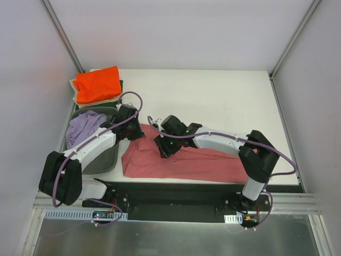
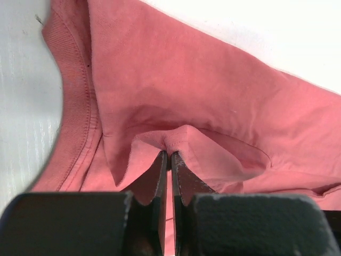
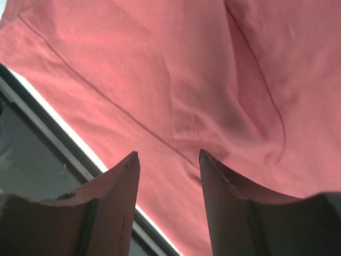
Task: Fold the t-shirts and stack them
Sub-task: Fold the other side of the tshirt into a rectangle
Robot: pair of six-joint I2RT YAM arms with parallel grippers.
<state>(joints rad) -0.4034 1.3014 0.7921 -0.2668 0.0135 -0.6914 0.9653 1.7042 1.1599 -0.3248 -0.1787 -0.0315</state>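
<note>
Black fingers of the left pincer [image 2: 169, 154] fill the bottom of the left wrist view, closed on a raised fold of the rose shirt [image 2: 213, 80]. The ribbed collar curves away on the left over the pale desk [image 2: 21, 106].

In the right wrist view, the right pincer [image 3: 168, 154] has its jaws apart with nothing between them. It is over the rose shirt [image 3: 160, 64] near the desk's front edge, and I cannot tell whether the tips touch the cloth.

From above, both arm bases sit on a black plate [image 1: 176, 200] fixed to an aluminium rail [image 1: 298, 200], with a sheet of bare metal [image 1: 176, 237] in front of it. Beyond the plate lies the white desk [image 1: 224, 101], matte and plain.

The rose shirt [image 1: 181, 160] lies spread along the near edge, rumpled, and reaches from near the bin [image 1: 101, 160] towards the right arm's base. The left pincer [image 1: 133, 130] holds its upper left part, and the right pincer [image 1: 162, 146] is just beside it.

The grey bin stands at the desk's left side with the lavender shirt [image 1: 85, 125] bunched in it. At the far left corner the orange shirt [image 1: 97, 84] lies folded on the beige shirt [image 1: 73, 84]. The green shirt [image 1: 121, 85] shows at the edges beneath them.

Smooth pale grey walls [image 1: 176, 32] enclose the desk on three sides, with slanting metal struts [image 1: 64, 37] at the corners.
</note>
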